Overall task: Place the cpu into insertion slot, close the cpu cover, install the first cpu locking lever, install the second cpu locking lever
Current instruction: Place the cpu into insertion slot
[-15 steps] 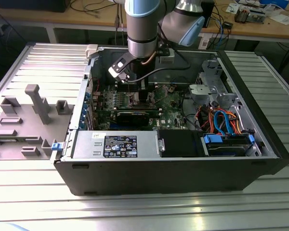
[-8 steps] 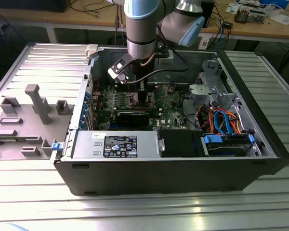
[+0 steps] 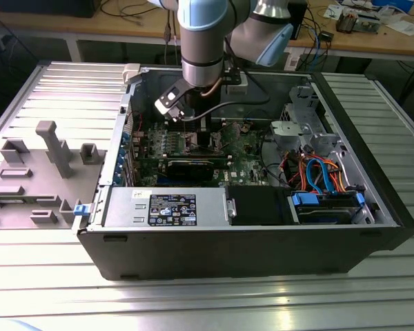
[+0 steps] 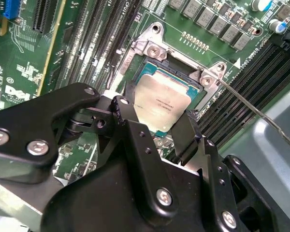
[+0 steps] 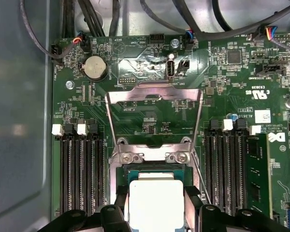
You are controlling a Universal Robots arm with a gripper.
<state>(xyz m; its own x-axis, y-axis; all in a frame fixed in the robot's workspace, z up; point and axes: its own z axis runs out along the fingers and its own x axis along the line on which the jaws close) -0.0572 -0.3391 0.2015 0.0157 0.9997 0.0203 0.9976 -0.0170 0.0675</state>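
The cpu (image 4: 166, 99) lies flat in the slot (image 4: 152, 46), straight below our pincer (image 4: 157, 115); we cannot tell whether it grasps it; the cover (image 5: 154, 92) stands open.

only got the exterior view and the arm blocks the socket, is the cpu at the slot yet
observer: yes, in the second wrist view the cpu lies inside the insertion slot frame, under the hand; seated or not, I can't tell.
operator: cover down
observer: no, the first wrist view shows the cpu cover flipped back open, off the slot.
operator: levers
observer: one thin lever sticks out free, unlatched, in the second wrist view.
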